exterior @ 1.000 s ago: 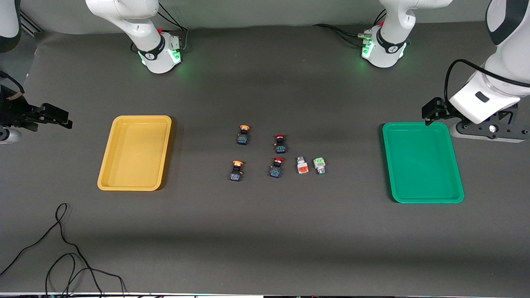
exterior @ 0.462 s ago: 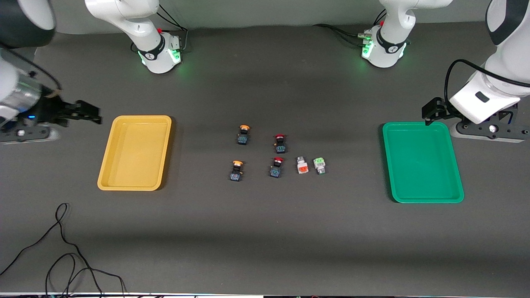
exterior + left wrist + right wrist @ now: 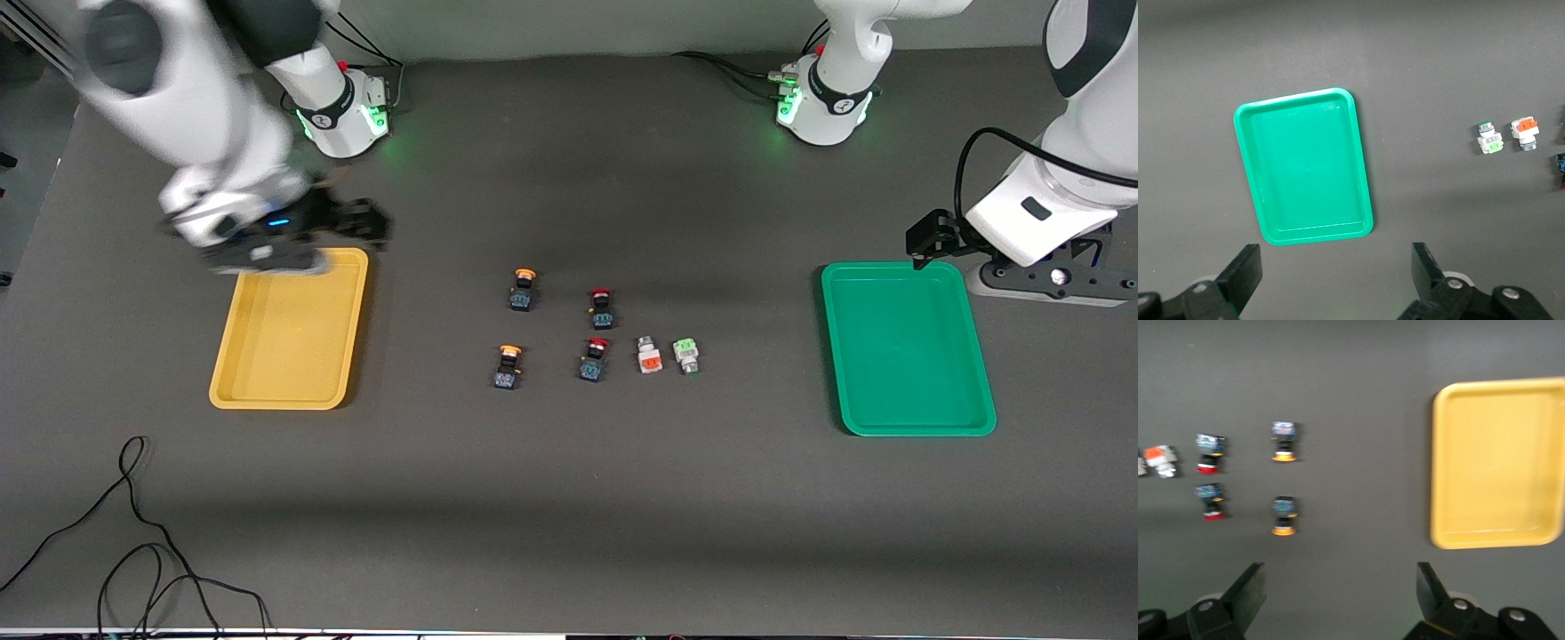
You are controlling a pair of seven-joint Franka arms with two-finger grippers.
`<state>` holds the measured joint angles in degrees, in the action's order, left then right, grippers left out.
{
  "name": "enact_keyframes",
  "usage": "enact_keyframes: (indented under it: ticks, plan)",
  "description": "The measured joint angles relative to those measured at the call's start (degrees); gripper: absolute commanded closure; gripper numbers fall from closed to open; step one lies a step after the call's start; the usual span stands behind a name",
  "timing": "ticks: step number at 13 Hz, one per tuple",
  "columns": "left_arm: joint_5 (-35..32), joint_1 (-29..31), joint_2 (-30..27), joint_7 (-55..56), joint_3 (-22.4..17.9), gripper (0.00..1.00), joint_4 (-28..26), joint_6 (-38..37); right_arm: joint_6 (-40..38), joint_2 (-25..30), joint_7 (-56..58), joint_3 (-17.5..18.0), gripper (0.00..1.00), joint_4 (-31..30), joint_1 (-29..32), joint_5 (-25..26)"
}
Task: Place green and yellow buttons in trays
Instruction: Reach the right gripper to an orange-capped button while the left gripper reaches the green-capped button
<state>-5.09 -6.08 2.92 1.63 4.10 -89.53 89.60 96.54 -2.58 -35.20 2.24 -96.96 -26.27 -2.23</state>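
Two yellow-capped buttons [image 3: 524, 290] [image 3: 508, 366] lie mid-table, also in the right wrist view [image 3: 1283, 441] [image 3: 1283, 515]. A white orange-faced button [image 3: 649, 355] and a white green-faced button [image 3: 685, 355] lie beside them, also in the left wrist view [image 3: 1525, 132] [image 3: 1489, 139]. The yellow tray [image 3: 284, 356] [image 3: 1498, 463] and the green tray [image 3: 907, 356] [image 3: 1305, 167] hold nothing. My right gripper [image 3: 360, 222] [image 3: 1341, 593] is open over the yellow tray's far edge. My left gripper [image 3: 929, 238] [image 3: 1337, 273] waits open over the green tray's far corner.
Two red-capped black-blue switches [image 3: 602, 308] [image 3: 594, 359] lie between the yellow-capped and the white buttons. A black cable [image 3: 133, 533] loops on the table near the front camera at the right arm's end. The arm bases [image 3: 342, 111] [image 3: 822, 102] stand along the table's edge farthest from that camera.
My right arm has swung in from the right arm's end of the table to over the yellow tray's far edge. The left arm and all buttons have stayed put.
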Motion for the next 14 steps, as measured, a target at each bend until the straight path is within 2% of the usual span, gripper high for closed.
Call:
enact_keyframes:
  ticks: [2,3,4,8,11,14]
  plan:
    - [0.5,0.0,0.1,0.1,0.0,0.02,0.0,0.0,3.4,-1.8,-9.8,0.1,0.00,-0.7,-7.5,0.0]
    - [1.2,0.0,0.3,0.3,0.1,0.07,0.0,0.0,4.7,-2.9,-13.9,0.1,0.00,-0.7,-10.5,0.0]
    - [1.9,-0.1,0.6,1.0,0.2,0.07,0.0,0.1,5.5,-3.7,-16.8,0.1,0.00,-0.7,-12.8,0.0]
    - [5.6,-1.4,5.2,5.5,0.8,0.05,-0.8,5.0,7.9,-5.2,-19.3,0.1,0.00,-2.3,-16.5,0.0]
    - [5.7,-5.4,12.2,7.8,1.1,0.06,-1.9,10.9,17.2,-5.2,-19.3,-0.4,0.00,-10.3,-16.4,0.0]
    - [5.4,-8.4,19.5,12.8,1.2,0.05,-2.2,17.8,31.0,-5.7,-19.3,-0.7,0.00,-20.9,-16.4,0.1]
